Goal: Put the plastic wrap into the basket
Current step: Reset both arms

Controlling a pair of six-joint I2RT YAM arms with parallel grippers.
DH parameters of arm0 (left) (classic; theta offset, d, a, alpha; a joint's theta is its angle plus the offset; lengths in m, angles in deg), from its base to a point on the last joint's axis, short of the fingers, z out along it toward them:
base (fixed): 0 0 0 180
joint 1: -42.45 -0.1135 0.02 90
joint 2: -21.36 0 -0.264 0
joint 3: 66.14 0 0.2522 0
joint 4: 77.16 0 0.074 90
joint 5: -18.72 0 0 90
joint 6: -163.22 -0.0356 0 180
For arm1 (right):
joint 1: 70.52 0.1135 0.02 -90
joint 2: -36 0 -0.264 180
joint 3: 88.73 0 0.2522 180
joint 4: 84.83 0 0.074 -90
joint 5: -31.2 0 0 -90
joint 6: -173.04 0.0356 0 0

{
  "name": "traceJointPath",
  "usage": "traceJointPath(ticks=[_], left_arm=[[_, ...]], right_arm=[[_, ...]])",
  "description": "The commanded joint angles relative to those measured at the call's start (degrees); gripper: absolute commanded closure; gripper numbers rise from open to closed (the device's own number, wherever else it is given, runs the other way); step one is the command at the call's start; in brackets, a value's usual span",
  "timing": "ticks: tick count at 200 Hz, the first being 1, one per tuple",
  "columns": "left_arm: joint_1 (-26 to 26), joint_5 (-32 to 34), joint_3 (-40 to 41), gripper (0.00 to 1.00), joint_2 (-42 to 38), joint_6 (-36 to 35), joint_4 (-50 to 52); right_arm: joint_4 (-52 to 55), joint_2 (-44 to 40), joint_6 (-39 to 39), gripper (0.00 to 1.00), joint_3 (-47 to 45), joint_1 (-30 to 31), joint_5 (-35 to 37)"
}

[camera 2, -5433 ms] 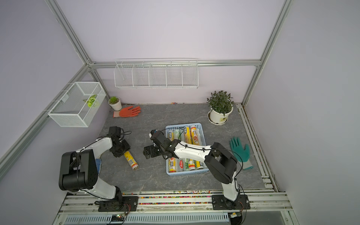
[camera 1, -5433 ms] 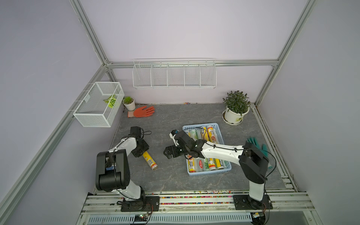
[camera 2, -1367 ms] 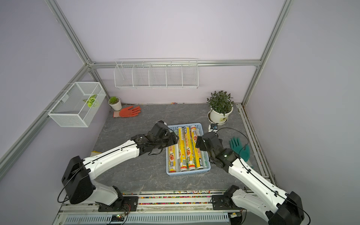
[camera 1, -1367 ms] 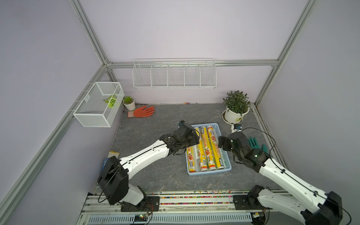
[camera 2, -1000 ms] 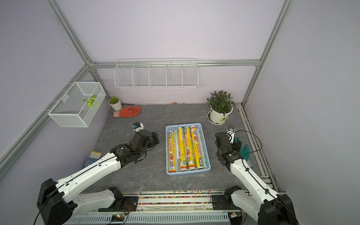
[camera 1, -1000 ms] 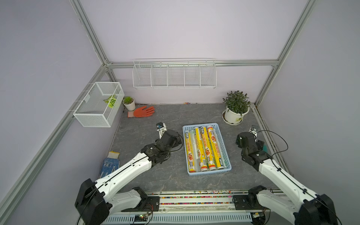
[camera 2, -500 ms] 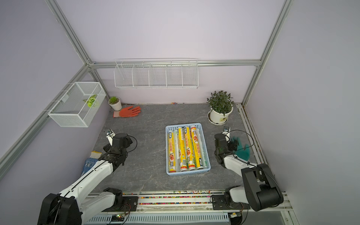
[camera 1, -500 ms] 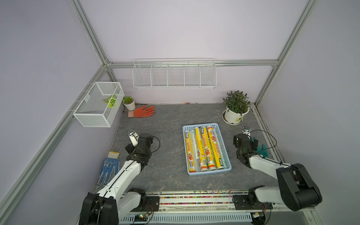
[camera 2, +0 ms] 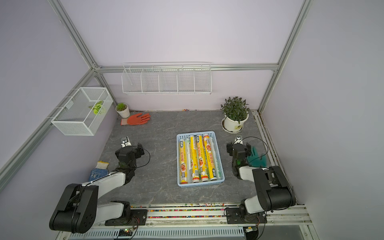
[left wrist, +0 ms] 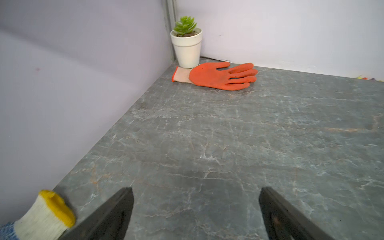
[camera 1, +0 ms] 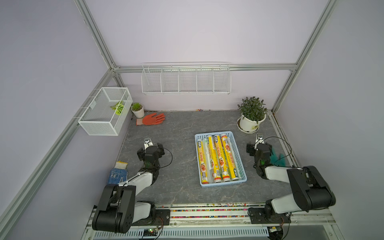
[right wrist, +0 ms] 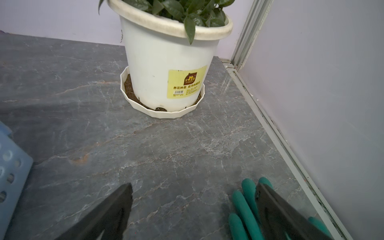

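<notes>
The light-blue basket (camera 1: 214, 133) lies in the middle of the table in both top views, and its corner shows in the right wrist view (right wrist: 10, 164). Several rolls of plastic wrap (camera 1: 217, 160) lie side by side in it, mostly yellow, also visible in a top view (camera 2: 199, 160). My left gripper (camera 1: 150, 150) hovers at the table's left, far from the basket. In the left wrist view the left gripper (left wrist: 195, 190) is open over bare table. My right gripper (camera 1: 259, 148) sits right of the basket; the right gripper (right wrist: 194, 186) is open and empty.
An orange glove (camera 1: 152, 119) and a small potted plant (camera 1: 138, 110) sit at the back left. A large potted plant (camera 1: 250, 122) stands at the back right. A blue glove (camera 1: 117, 174) lies by the left arm and a green glove (camera 1: 278, 159) beside the right gripper. A wire-mesh box (camera 1: 104, 112) and a wire rack (camera 1: 186, 80) hang on the walls.
Both arms have drawn back from the basket to their own sides of the table and folded. The left jaws have opened fully. The rolls stay in the basket.
</notes>
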Motion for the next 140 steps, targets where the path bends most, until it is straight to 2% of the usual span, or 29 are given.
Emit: traceJointPath(ticks=[1, 12, 36, 49, 64, 82, 94, 140], left_arm=[[-1.07, -5.71, -2.38, 0.0, 4.18, -4.97, -8.97], [-2.13, -7.6, -2.58, 0.0, 6.15, -4.6, -11.14], [-4.34, -9.72, -2.26, 0.0, 8.89, -3.02, -14.01], [-7.03, -13.6, -1.83, 0.0, 9.54, -0.54, -14.23], [-8.08, -14.25, 1.21, 0.0, 13.12, -0.8, -24.58], [-8.09, -14.06, -1.15, 0.0, 10.61, 0.63, -15.63], [-8.09, -13.99, -0.14, 0.0, 11.69, 0.08, -19.7], [-8.18, -11.83, -0.38, 0.0, 10.98, 1.43, -17.89]], right_arm=[[-8.08, 3.93, -0.13, 0.02, -1.53, -0.47, -2.4], [-13.06, 5.68, -0.77, 0.03, -2.38, -0.44, -2.69], [-3.86, 2.82, 1.09, 0.02, -0.09, -0.51, -1.89], [-4.33, 3.45, 1.3, 0.02, 0.09, -0.74, -1.59], [-3.75, 3.22, 1.46, 0.02, 0.23, -0.81, -1.56], [-3.75, 3.18, 1.51, 0.02, 0.27, -0.84, -1.58], [-3.81, 3.19, 1.47, 0.02, 0.2, -0.81, -1.62], [-3.81, 3.2, 1.45, 0.02, 0.22, -0.86, -1.58]])
